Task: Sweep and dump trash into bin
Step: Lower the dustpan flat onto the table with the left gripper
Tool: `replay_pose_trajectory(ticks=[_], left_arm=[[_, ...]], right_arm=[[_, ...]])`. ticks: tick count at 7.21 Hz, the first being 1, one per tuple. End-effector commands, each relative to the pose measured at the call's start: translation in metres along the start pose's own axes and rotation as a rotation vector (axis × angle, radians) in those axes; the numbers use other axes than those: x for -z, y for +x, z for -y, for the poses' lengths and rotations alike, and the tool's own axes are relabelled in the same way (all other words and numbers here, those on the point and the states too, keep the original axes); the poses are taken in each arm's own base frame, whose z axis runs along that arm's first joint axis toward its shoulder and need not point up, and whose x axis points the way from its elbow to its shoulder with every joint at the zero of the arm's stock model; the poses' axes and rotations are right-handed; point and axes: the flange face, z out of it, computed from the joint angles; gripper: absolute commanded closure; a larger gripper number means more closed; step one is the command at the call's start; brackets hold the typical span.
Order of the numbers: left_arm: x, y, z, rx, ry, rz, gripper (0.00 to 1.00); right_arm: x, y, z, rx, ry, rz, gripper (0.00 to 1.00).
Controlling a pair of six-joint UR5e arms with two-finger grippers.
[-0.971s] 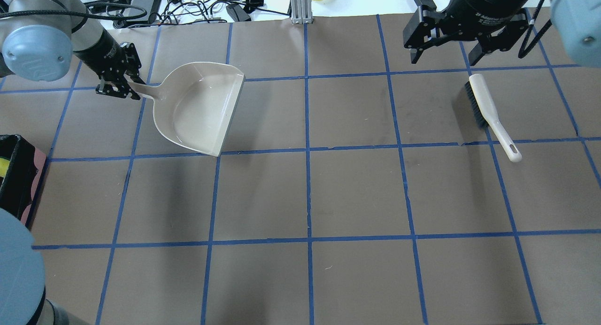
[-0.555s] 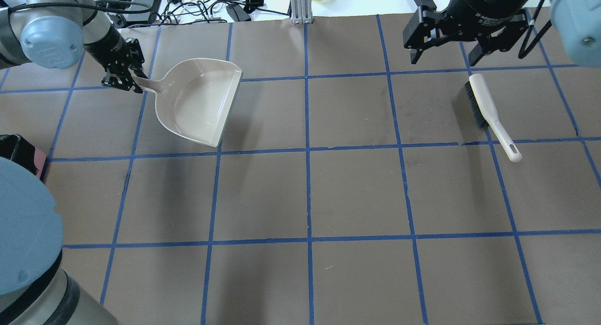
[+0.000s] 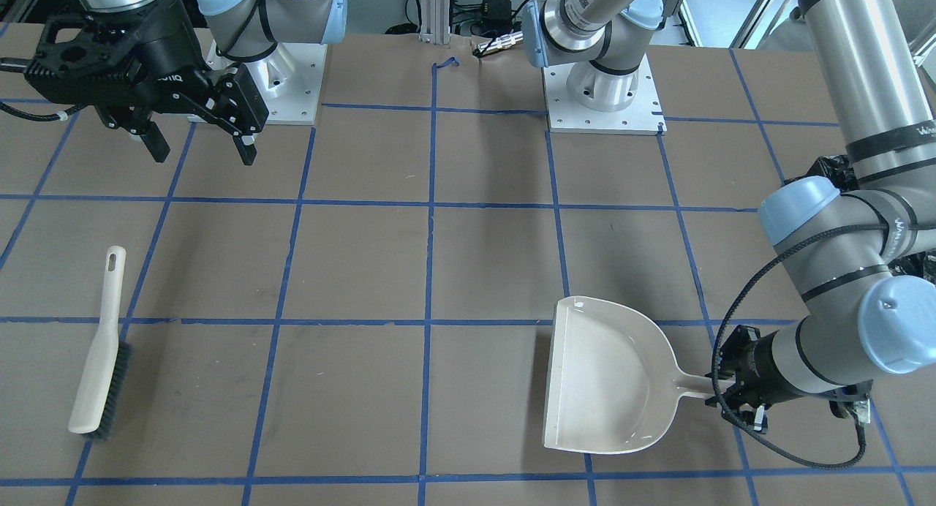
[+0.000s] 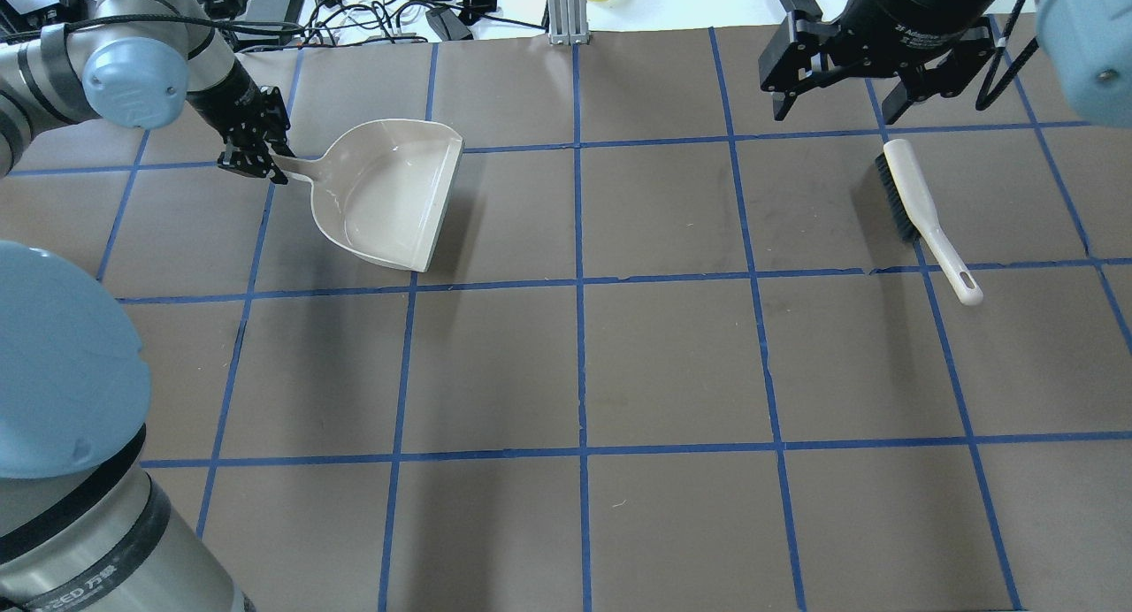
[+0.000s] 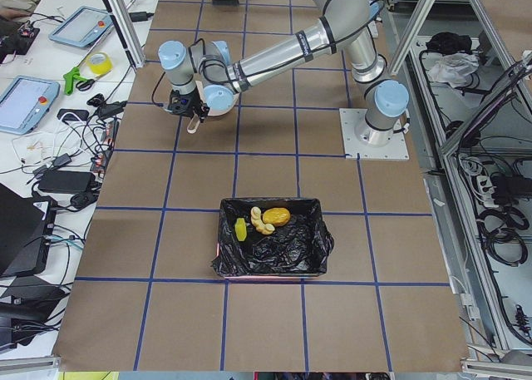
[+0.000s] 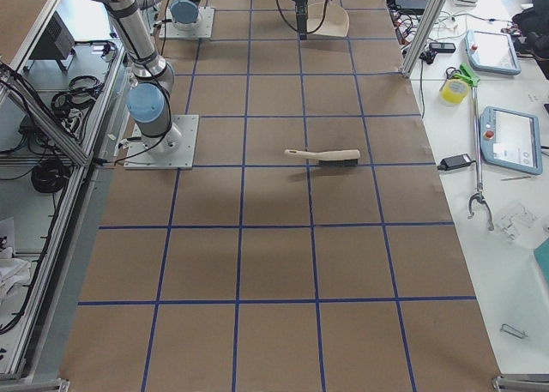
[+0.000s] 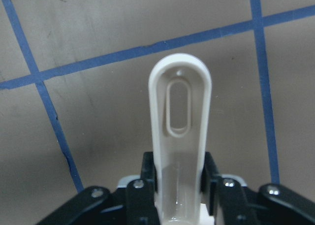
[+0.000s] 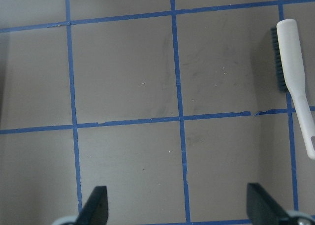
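The left hand (image 4: 267, 163) pinches the handle of a beige plastic dustpan (image 4: 389, 196) at the far side of the brown, blue-taped table (image 4: 672, 364). The right hand (image 4: 834, 112) hangs spread wide, near a beige brush with dark bristles (image 4: 915, 205). An orange-brown lumpy blob (image 5: 277, 217), a pale cream crescent (image 5: 260, 222) and a yellow-green spongy wedge (image 5: 240, 229) lie inside the pink rectangular bin lined with black plastic (image 5: 283, 257).

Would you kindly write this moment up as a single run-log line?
left pincer: shut on dustpan handle | right pincer: open, empty | dustpan: empty | brush: lying on table | trash: inside bin
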Motion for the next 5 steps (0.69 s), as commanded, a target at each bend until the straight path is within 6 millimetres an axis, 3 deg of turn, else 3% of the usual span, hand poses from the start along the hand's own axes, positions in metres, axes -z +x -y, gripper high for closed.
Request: replay_pose_trajectory(ticks=[1,5], left_arm=[[-0.014,0.005,-0.001,0.02,-0.003,0.018,1.0],[-0.018,0.021,-0.002,0.028,0.02,0.018,1.0]], right_arm=[[0.0,0.0,0.0,0.0,0.0,-0.001,0.0],[-0.001,0.0,0.0,0.0,-0.001,-0.001,0.0]])
